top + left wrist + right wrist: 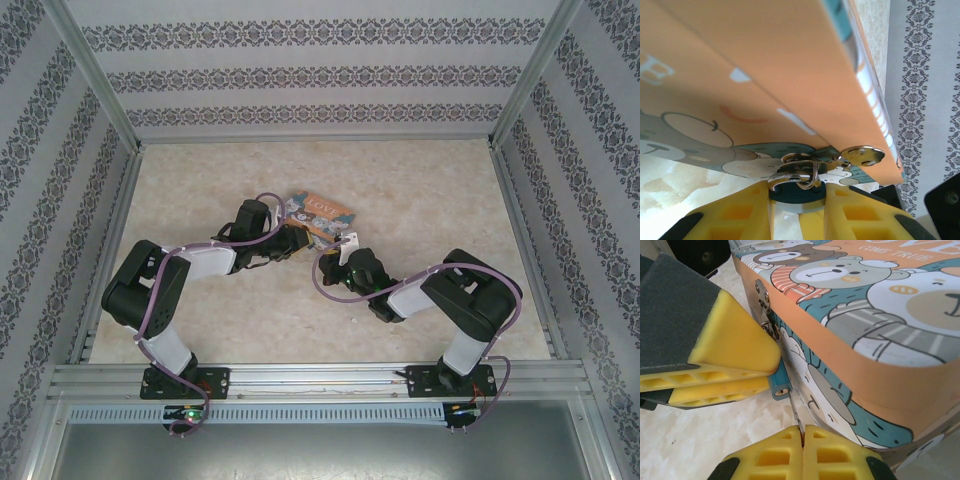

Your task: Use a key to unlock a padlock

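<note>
The small teal padlock (800, 199) hangs by its silver shackle (812, 176) from the hasp of the orange-and-teal bear box (790, 65). My left gripper (800, 192) is shut on the padlock body, one yellow finger on each side. In the right wrist view, the padlock (778, 381) sticks out from between the left fingers (725, 352) with its keyhole end facing down. My right gripper (802, 434) is shut on a thin silver key (795, 412). The key's tip meets the padlock's bottom face at the keyhole; I cannot tell if it is inside. From above, both grippers (298, 240) (345, 252) meet at the box's near edge.
The box (320, 212) lies at the table's middle, its lid (875, 295) printed with bears. Patterned walls close in the table on three sides. The pale marbled table (430, 200) is bare around the box. Both arms reach inward from the near rail.
</note>
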